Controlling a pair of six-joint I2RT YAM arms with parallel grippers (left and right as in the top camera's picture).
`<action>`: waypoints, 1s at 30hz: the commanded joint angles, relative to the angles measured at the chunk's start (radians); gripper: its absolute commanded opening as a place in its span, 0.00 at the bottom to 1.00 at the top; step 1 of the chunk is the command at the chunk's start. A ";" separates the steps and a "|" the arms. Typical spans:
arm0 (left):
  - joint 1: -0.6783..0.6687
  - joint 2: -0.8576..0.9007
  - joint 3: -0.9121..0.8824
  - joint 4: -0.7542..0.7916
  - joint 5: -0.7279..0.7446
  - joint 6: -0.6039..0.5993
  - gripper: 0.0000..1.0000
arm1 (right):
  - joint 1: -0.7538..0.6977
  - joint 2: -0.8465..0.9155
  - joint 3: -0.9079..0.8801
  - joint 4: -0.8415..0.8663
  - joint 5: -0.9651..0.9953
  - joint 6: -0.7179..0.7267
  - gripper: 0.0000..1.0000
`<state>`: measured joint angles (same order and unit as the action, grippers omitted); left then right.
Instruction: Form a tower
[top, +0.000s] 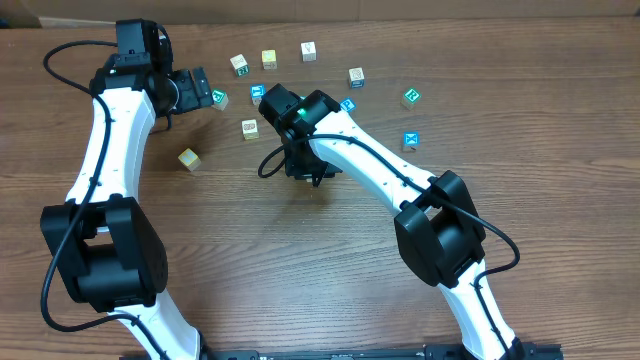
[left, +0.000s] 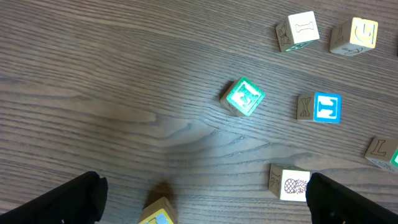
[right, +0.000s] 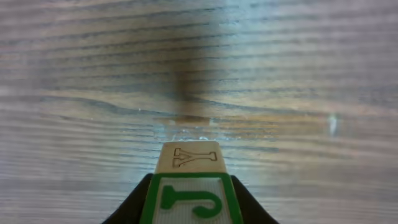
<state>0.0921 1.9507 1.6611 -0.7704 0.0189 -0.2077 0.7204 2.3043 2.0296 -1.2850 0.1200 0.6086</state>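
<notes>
Green-marked cream cube (right: 189, 160) is pinched between the narrowed jaws of your right gripper (right: 191, 205), low over the table (right: 280, 74); no tower stands beside that cube yet, so this looks like its base. Your left gripper (left: 205, 194), well apart from the cube, gapes empty. Set down flat, then release

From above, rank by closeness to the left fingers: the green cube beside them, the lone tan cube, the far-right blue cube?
1. Green cube, just right of the left fingers.
2. Tan cube, lower down, alone beside the left arm.
3. Blue cube, far right.
</notes>
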 joint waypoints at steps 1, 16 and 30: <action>-0.003 -0.028 0.000 0.003 0.000 -0.009 1.00 | -0.004 0.003 0.027 -0.001 0.010 0.005 0.09; -0.003 -0.028 0.000 0.003 0.000 -0.009 0.99 | -0.004 0.003 0.026 -0.003 0.010 0.005 0.16; -0.003 -0.028 0.000 0.003 0.000 -0.009 0.99 | -0.002 0.004 -0.018 -0.008 -0.082 0.100 0.17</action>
<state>0.0921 1.9507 1.6611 -0.7704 0.0193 -0.2077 0.7204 2.3043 2.0274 -1.2945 0.0505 0.6540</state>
